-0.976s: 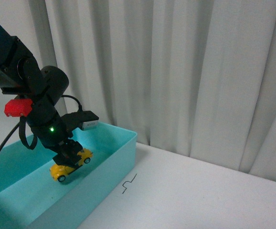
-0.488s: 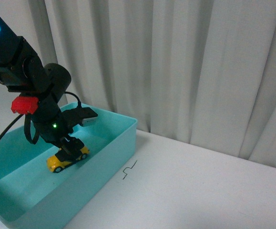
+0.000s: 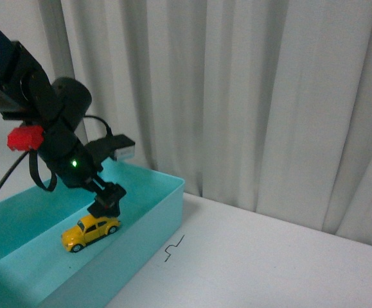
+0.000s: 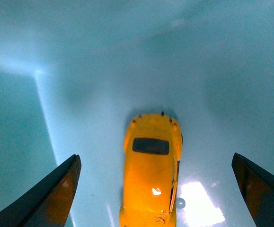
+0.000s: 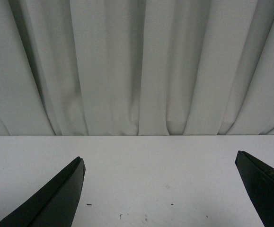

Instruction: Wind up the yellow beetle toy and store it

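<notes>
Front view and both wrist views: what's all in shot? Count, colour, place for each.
yellow beetle toy: one, yellow, on its wheels on the bin floor, free of the gripper.
bin: one, turquoise, on the table's left part.
table: one, white, under everything.
squiggle mark: one, dark, on the table beside the bin.
curtain: one, off-white, behind the table.
left gripper: one, black, open, just above the toy.
right gripper: one, black, open, over bare table.
</notes>
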Controlling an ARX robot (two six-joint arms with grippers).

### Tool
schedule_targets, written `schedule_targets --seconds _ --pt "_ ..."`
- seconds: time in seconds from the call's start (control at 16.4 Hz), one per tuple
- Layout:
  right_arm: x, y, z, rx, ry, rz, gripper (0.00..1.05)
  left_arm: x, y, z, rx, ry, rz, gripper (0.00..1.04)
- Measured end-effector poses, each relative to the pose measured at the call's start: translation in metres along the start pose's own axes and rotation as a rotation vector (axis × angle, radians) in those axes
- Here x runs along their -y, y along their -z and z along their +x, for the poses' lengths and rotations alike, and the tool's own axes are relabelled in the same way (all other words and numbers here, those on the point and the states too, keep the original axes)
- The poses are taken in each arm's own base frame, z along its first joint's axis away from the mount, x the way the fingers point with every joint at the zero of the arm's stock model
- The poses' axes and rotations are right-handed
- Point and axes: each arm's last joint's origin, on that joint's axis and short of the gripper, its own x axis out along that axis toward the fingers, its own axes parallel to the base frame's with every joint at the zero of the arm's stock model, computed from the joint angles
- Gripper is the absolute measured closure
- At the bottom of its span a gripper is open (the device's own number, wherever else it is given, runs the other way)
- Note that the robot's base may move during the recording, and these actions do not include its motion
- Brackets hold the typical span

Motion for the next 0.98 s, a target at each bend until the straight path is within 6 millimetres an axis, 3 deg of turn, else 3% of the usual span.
schedule_targets --seconds 0.12,0.24,0.49,0.61,0.79,0.85,0.98 --pt "0.000 0.000 0.000 -0.001 0.000 0.000 0.07 -0.007 -0.017 -0.050 0.220 -0.034 -0.003 0.07" --pt "0.000 0.000 0.000 0.000 0.000 0.000 0.07 -0.004 -0.015 -0.087 0.324 -0.062 -0.004 0.07" --pt "0.000 0.000 0.000 0.000 0.000 0.000 0.07 0.034 0.010 -0.181 0.619 -0.118 -0.057 0.07" --pt "0.000 0.000 0.000 -0.001 0.000 0.000 0.07 0.054 0.028 -0.215 0.714 -0.148 -0.095 0.07" --pt "0.000 0.000 0.000 -0.001 0.000 0.000 0.07 0.077 0.053 -0.241 0.796 -0.169 -0.150 0.07" --pt "0.000 0.000 0.000 0.000 0.000 0.000 0.07 0.090 0.063 -0.246 0.987 -0.226 -0.197 0.20" --pt "0.000 0.000 0.000 -0.001 0.000 0.000 0.07 0.119 0.084 -0.230 1.100 -0.176 -0.275 0.46"
